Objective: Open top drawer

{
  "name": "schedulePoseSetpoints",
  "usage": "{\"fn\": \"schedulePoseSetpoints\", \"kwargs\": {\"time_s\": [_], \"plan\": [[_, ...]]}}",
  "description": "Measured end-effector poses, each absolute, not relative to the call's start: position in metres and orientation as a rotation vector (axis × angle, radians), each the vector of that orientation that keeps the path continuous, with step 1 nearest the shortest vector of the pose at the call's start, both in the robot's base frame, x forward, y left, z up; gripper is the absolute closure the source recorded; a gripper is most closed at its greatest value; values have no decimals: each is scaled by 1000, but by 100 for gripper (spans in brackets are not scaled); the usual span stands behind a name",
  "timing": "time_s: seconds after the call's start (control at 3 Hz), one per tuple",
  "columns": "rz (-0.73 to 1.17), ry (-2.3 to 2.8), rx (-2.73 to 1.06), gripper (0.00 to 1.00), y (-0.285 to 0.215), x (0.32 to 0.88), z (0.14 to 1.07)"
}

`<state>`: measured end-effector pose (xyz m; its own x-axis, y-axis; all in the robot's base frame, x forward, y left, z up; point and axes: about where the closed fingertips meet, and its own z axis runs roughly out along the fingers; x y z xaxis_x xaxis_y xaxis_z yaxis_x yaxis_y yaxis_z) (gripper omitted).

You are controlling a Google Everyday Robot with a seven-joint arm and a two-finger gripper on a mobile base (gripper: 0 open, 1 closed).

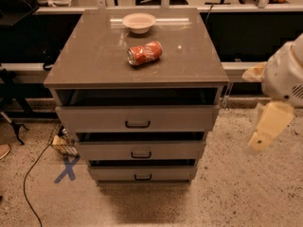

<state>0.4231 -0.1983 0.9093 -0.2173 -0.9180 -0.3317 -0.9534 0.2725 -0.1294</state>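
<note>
At right edge, hand [268,126] well apart from top drawer [137,117]; open. Drawer partly out, dark gap under counter [90,60]. On counter: can [145,53], bowl [138,21].

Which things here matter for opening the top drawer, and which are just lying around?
Job: top drawer, standing slightly open; gripper, off to the drawer's right, not touching it.
Lying about: red can on its side, white bowl, two lower drawers, blue floor cross.
</note>
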Motion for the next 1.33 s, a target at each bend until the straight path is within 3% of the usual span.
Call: {"fn": "schedulePoseSetpoints", "kwargs": {"time_s": [0.33, 1.0, 1.33], "plan": [[266, 2154, -1704, 0, -166, 406, 826], [236, 2105, -1696, 0, -163, 419, 811], [165, 2041, -1717, 0, -143, 453, 775]]}}
